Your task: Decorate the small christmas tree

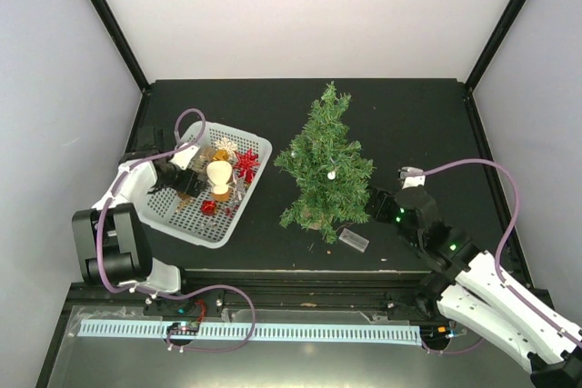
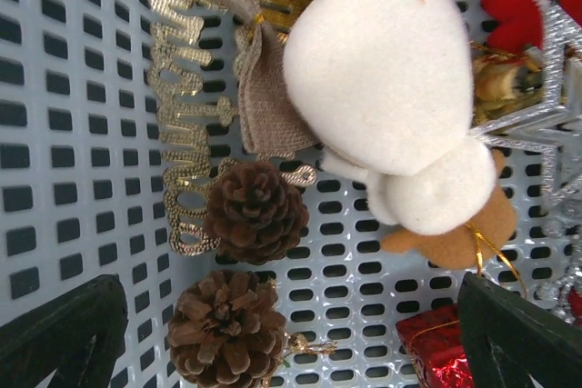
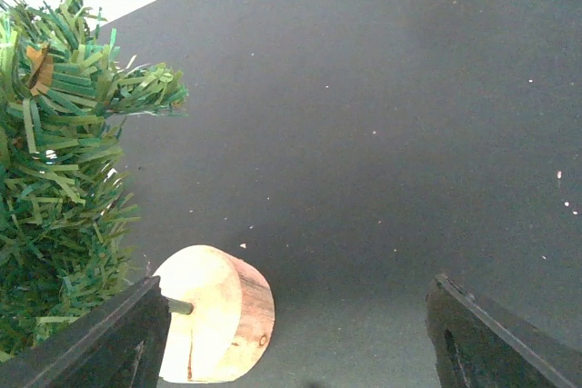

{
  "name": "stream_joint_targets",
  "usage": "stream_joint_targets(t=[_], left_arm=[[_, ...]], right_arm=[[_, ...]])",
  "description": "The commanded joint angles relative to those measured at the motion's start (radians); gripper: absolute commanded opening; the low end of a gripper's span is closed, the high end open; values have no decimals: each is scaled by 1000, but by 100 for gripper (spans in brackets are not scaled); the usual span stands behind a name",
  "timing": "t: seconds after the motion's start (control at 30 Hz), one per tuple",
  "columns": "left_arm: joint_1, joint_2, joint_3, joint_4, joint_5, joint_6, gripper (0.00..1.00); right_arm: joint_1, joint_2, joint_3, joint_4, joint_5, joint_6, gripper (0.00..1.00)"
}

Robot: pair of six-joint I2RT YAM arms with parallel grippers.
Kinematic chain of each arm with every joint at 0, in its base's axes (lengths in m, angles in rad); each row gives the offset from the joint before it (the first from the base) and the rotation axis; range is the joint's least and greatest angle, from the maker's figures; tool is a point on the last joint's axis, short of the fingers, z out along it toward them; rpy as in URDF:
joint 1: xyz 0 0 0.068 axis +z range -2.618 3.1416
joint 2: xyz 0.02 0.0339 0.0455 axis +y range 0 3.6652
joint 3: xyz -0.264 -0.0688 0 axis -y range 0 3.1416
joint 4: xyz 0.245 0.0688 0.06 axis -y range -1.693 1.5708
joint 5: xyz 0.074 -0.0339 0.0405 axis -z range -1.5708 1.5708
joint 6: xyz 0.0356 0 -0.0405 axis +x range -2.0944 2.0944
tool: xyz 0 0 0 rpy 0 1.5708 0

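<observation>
Right under the left gripper (image 2: 291,347) there's a white slotted basket (image 2: 82,134) full of bits. One brown pinecone (image 2: 227,329) sits between the jaws and a second pinecone (image 2: 255,211) is just ahead of it. Further ahead, a cream plush figure (image 2: 382,70) lies over a burlap bow (image 2: 264,102), with a gold glitter word (image 2: 182,124) off to the gripper's left side. A red foil gift box (image 2: 435,347) is tucked against its right side. Near the right gripper (image 1: 377,202), a small clear plastic piece (image 1: 356,241) lies on the black table (image 1: 436,124).

Left hand (image 1: 189,184) gapes wide — right hand (image 1: 371,204) open, held low.
</observation>
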Motion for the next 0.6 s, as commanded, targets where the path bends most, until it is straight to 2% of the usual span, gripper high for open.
stream_joint_targets(t=[0.0, 0.13, 0.23, 0.4, 0.57], left_arm=[[13, -75, 16, -29, 129, 124, 99], [10, -91, 106, -121, 353, 303, 99], [-2, -28, 214, -208, 483, 446, 98], [-72, 156, 470, -427, 499, 635, 93], [-141, 331, 675, -628, 451, 815, 89]], right_arm=[[-20, -15, -16, 59, -46, -34, 78], [-57, 6, -12, 80, -109, -66, 78], [-68, 39, 3, 90, -144, -76, 78], [-73, 73, 19, 104, -192, -77, 78], [-82, 104, 44, 104, -234, -89, 78]])
